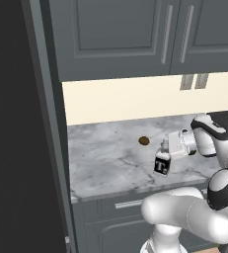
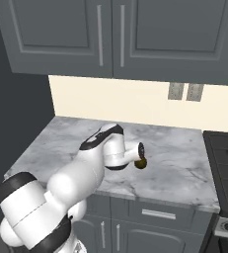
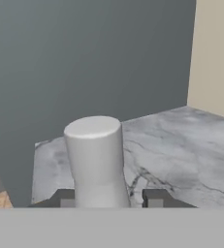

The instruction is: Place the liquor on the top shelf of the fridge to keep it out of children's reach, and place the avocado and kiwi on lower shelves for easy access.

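The white arm folds up from the base and reaches out level over the marble counter (image 1: 105,158), its wrist turned so the hand points sideways toward the left end of the counter. The gripper (image 1: 166,154) sits at the neck of the liquor (image 1: 162,163), a slim bottle with a black label that stands upright near the front edge of the counter, right of its middle. In the hand view the two dark fingertips (image 3: 155,197) stand one on each side of the bottle's pale cap and neck, close against it, with the cap rising between them; the fingers are drawn in around the neck, though the frames do not make plain whether they press on it.

Farther back on the counter, to the left of the bottle and apart from it, lies a small brown kiwi (image 1: 144,141). In the right base view a rounded dark green-brown fruit (image 2: 141,163) lies just past the hand. The tall dark grey fridge (image 1: 41,123) side stands at the left end of the counter. Dark grey wall cabinets (image 2: 110,34) hang above, a cream backsplash (image 1: 125,99) with two outlets (image 2: 185,92) runs behind, and a black stove (image 2: 226,153) sits at the far right
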Robot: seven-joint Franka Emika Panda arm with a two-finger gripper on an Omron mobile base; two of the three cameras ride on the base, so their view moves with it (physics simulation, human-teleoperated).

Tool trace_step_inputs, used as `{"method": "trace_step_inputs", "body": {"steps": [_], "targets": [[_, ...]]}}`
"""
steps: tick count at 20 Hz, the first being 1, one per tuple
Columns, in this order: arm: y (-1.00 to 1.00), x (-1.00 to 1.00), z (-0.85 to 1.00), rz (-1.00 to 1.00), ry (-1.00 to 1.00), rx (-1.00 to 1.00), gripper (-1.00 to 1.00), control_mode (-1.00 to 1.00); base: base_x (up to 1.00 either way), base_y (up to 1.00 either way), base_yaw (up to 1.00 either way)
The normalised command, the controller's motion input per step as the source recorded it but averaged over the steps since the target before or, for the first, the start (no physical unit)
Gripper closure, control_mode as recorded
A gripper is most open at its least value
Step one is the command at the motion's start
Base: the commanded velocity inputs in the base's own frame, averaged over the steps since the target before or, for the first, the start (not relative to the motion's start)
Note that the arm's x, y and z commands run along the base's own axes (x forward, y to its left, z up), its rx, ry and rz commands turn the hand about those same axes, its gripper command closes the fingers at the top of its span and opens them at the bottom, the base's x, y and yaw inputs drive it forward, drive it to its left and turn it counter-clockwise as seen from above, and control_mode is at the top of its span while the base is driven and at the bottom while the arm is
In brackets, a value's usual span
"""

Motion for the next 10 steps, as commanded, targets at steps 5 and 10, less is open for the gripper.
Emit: {"method": "trace_step_inputs", "body": {"steps": [5, 10], "targets": [[0.00, -0.28, 0.48, -0.14, 0.11, -0.04, 1.00, -1.00, 0.00, 0.00, 0.00], [0.00, -0.37, 0.99, -0.29, 0.15, -0.11, 1.00, -1.00, 0.00, 0.00, 0.00]]}}
